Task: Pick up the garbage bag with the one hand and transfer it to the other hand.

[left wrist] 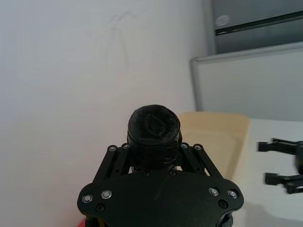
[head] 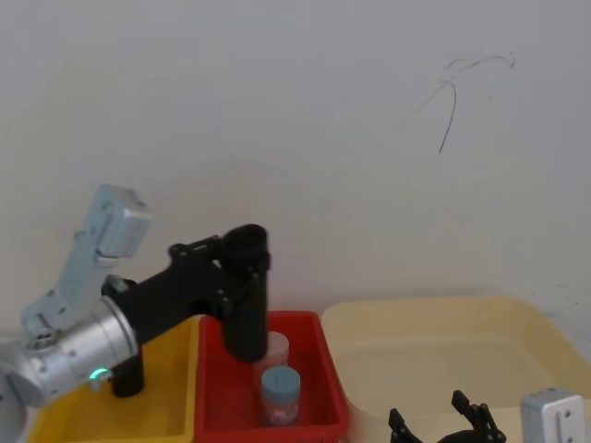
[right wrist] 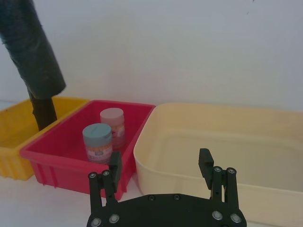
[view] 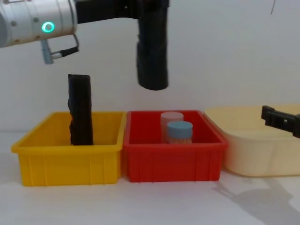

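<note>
The garbage bag (head: 246, 323), a thick matte black roll, hangs upright in the air over the back of the red bin (head: 323, 369). My left gripper (head: 242, 268) is shut on its upper part, on the silver arm with the green light ring. In the chest view the garbage bag (view: 152, 61) has its lower end well above the bins. The left wrist view looks down on the crinkled top of the garbage bag (left wrist: 154, 124) between the fingers (left wrist: 113, 156). My right gripper (head: 429, 411) is open, low at the front right by the cream tub (head: 517, 332), apart from the bag.
A slimmer black roll (view: 79, 110) stands upright in the yellow bin (view: 65, 164). Two lidded jars (view: 179, 131) stand in the red bin (view: 173, 161). The cream tub (view: 253, 154) sits to the right. A white wall closes the back.
</note>
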